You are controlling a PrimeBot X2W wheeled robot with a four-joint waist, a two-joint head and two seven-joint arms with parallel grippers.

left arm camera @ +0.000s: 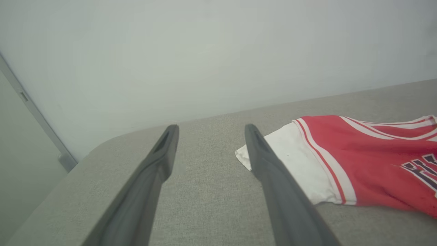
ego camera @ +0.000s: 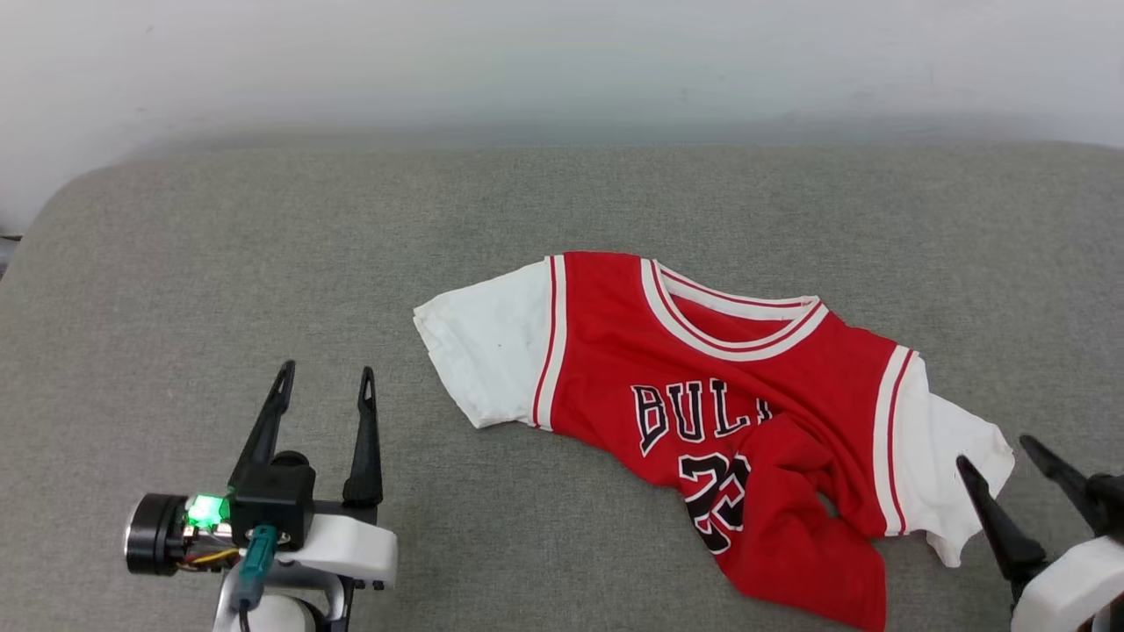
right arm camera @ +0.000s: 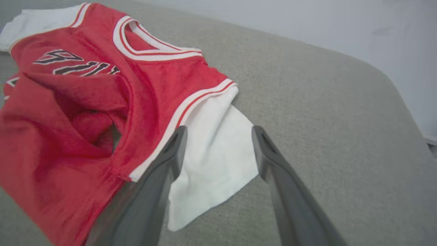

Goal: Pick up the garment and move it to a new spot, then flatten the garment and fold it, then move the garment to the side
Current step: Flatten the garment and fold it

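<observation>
head: garment (ego camera: 729, 412) crumpled on grey cushion (ego camera: 263, 263), well right of left gripper (ego camera: 327, 369), edge just ahead of right gripper (ego camera: 993, 449) | left wrist: jaws wide apart, empty, garment beyond right-hand finger | right wrist: jaws wide apart, empty, white sleeve (right arm camera: 218, 143) lying between fingers, ungripped
</observation>
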